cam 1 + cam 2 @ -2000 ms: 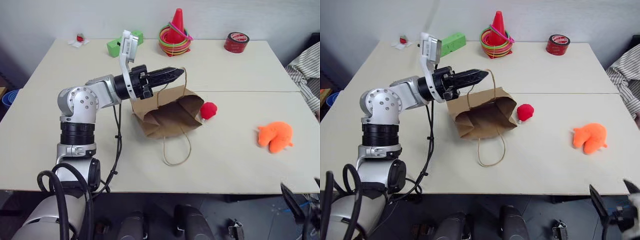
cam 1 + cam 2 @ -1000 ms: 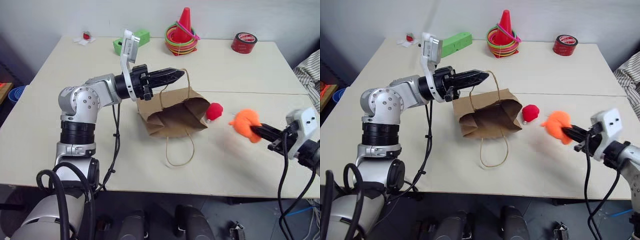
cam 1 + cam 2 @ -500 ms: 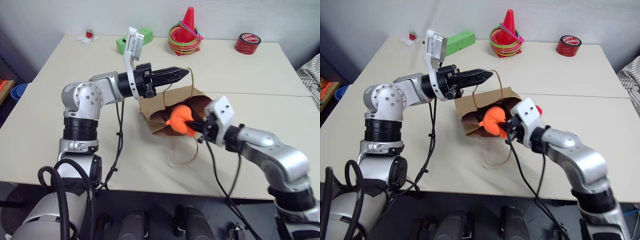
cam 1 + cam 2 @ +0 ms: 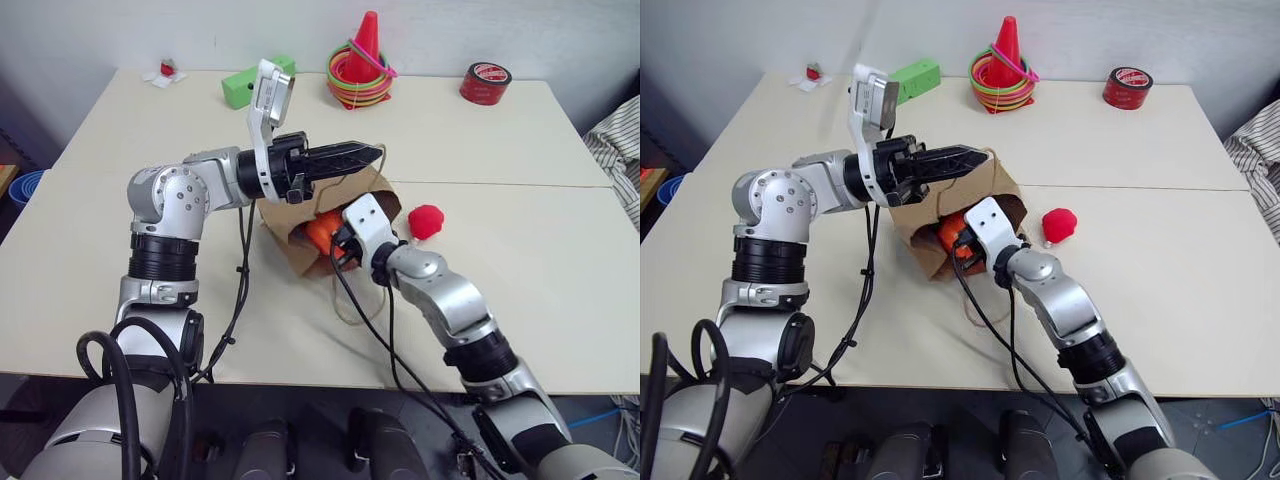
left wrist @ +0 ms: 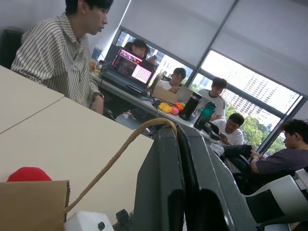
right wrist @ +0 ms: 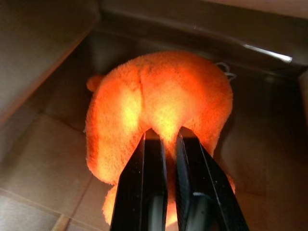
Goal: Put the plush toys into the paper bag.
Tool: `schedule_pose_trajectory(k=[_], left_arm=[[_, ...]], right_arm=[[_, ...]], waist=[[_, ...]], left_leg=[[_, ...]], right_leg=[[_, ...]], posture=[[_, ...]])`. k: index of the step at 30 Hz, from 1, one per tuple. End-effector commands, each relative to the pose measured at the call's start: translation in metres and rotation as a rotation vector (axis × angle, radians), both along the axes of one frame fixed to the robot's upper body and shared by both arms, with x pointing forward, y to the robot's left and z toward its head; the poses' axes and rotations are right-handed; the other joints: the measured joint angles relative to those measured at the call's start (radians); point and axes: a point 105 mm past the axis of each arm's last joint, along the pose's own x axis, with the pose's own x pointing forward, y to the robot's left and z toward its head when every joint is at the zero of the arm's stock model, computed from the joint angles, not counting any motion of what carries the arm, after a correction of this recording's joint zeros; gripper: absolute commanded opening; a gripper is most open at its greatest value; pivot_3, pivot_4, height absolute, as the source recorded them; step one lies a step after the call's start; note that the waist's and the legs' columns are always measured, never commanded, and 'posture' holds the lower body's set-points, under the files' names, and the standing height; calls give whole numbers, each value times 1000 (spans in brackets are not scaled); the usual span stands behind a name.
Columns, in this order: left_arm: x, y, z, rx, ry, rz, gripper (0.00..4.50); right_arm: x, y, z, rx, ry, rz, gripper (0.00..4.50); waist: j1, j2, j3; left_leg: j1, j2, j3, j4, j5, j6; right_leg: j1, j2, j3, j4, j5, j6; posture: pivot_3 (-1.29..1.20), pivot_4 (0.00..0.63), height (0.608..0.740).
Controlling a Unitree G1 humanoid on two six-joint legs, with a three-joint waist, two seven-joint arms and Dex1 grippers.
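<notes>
Head views: two pale tables (image 4: 560,300) pushed together, seam running across, grey wall behind. One paper bag (image 4: 285,222) lying on its side mid-table, mouth toward the robot. Left gripper (image 4: 372,153) shut, pinching one cord handle and holding the bag's top edge up. Right gripper (image 4: 958,243) reaches into the bag mouth with the orange plush toy (image 4: 322,229), one, inside the bag. One red plush toy (image 4: 426,220) on the table just right of the bag, outside it. Back edge: one green block (image 4: 240,88), one red-orange cone (image 4: 364,52) with rings, one red tape roll (image 4: 483,81), a small red-and-white item (image 4: 164,72) at the far left corner. Striped cloth at right edge.

Left wrist view: closed fingers (image 5: 166,178) with the handle cord (image 5: 115,161) looped over them, bag edge and red toy behind, office with several people, windows.

Right wrist view: fingers (image 6: 144,190) slightly apart, orange toy between their tips, bag interior around.
</notes>
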Motion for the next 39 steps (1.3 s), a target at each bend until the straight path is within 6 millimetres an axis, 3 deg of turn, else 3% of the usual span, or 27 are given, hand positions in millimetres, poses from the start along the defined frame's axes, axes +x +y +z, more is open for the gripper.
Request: schedule_pose_trajectory(k=[1,4,7,9,15,16,18,21,23,26,32,39], left_arm=[[1,2,8,-10,-60,10,0],[6,5,7,-15,-59,35,0],[10,10,8,-20,-62,60,0],[11,11,9,-22,-64,66,0],[10,14,12,-29,-74,74,0],[10,15,14,-34,-77,78,0],[11,18,18,-57,-80,93,0],[13,21,23,-83,-77,112,0],[14,22,23,-81,-80,119,0],[14,23,24,-70,-96,120,0],[16,21,30,-62,-127,125,0],[17,22,30,-46,-154,152,0]], right_arm=[[-3,7,28,53,-112,72,1581],[-22,8,42,104,-130,194,2601],[-62,-4,59,148,-144,387,3716],[-76,-14,63,160,-146,424,4413],[-114,-64,64,224,-155,383,4467],[-117,-88,57,244,-172,263,4467],[-127,-146,22,185,-150,-22,4467],[-136,-186,-8,52,-125,-232,4467],[-131,-193,-14,38,-122,-290,4467],[-108,-181,-3,54,-151,-268,4467],[-39,-161,16,85,-153,-267,4467],[32,-158,17,50,-74,-329,4467]], waist=[[0,0,0],[1,0,0],[7,0,0],[6,0,0],[11,0,0],[12,0,0],[30,-1,0],[32,-1,0],[18,-1,0],[-6,-2,0],[-18,-2,0],[-17,-2,1]], left_leg=[[0,0,0,0,0,0],[0,0,0,0,0,0],[-1,0,-1,0,0,0],[-1,0,-2,0,0,1],[-1,0,-1,0,-1,1],[-1,0,-1,-1,-1,1],[-1,-1,-1,-1,-1,1],[0,-1,0,-1,-1,2],[2,-1,3,0,-1,3],[8,-1,9,0,0,5],[6,3,3,-1,4,-4],[2,2,3,-1,4,-4]], right_leg=[[0,0,0,0,0,0],[0,0,0,0,0,0],[0,0,0,-1,0,0],[0,0,-1,-2,0,0],[1,1,0,-1,0,0],[1,0,0,-2,0,0],[1,0,0,-2,0,0],[2,1,0,-2,0,1],[2,1,1,-2,2,4],[4,1,4,-3,5,4],[-1,0,6,2,3,-4],[-3,2,4,5,2,-5]], posture=[[0,150,740],[0,150,740],[0,150,740],[0,150,740],[0,150,740],[0,150,740],[0,150,740],[0,150,740],[0,150,740],[0,150,740],[0,150,740],[0,150,740]])
